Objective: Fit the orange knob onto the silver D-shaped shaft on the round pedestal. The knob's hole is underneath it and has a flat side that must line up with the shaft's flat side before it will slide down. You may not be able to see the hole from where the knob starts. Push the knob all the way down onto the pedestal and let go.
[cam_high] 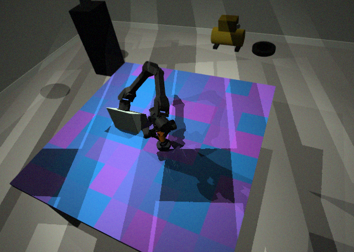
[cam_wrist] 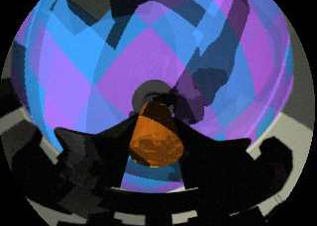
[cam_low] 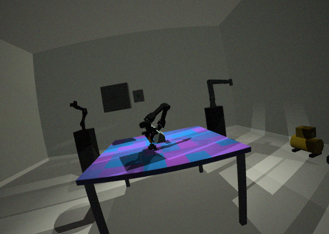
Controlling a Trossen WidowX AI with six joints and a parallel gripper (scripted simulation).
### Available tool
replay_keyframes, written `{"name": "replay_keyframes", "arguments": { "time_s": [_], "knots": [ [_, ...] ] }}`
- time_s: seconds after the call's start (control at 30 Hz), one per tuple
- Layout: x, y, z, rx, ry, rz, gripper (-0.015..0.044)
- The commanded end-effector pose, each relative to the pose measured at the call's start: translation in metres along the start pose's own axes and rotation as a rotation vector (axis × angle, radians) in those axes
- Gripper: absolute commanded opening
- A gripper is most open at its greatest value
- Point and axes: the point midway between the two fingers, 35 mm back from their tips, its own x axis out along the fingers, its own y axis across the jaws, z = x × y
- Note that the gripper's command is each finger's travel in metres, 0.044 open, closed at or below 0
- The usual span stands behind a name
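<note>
The orange knob (cam_high: 161, 137) (cam_low: 150, 140) (cam_wrist: 156, 148) is held in my gripper (cam_high: 160, 134) (cam_low: 150, 138) (cam_wrist: 155, 119), which is shut on it from both sides. In the wrist view the knob's wide end faces the camera and its far, narrower-looking end overlaps the near part of the pedestal. The round pedestal (cam_high: 164, 147) (cam_low: 152, 147) (cam_wrist: 142, 94) stands on the table, directly below the knob in the top and exterior views. The silver shaft does not show clearly. The knob's hole and its flat side are hidden, and I cannot tell how far down the knob is on the shaft.
A pale slanted panel (cam_high: 125, 122) (cam_low: 160, 137) stands beside the gripper, by the arm's base. The table top (cam_high: 114, 175) (cam_low: 183, 161) has blue and purple patches, with dark shadows across it. A dark pillar (cam_high: 94, 37) and a yellow machine (cam_high: 228, 36) stand on the floor beyond the table.
</note>
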Motion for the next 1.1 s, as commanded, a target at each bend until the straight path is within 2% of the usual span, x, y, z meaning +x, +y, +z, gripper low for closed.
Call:
{"name": "replay_keyframes", "arguments": {
  "time_s": [0.0,1.07],
  "knots": [
    [0.0015,0.0004,0.0005,-0.086,0.0,-0.001,0.0],
    [-0.0011,0.0003,0.0006,-0.033,0.0,-0.001,0.0]
  ]
}}
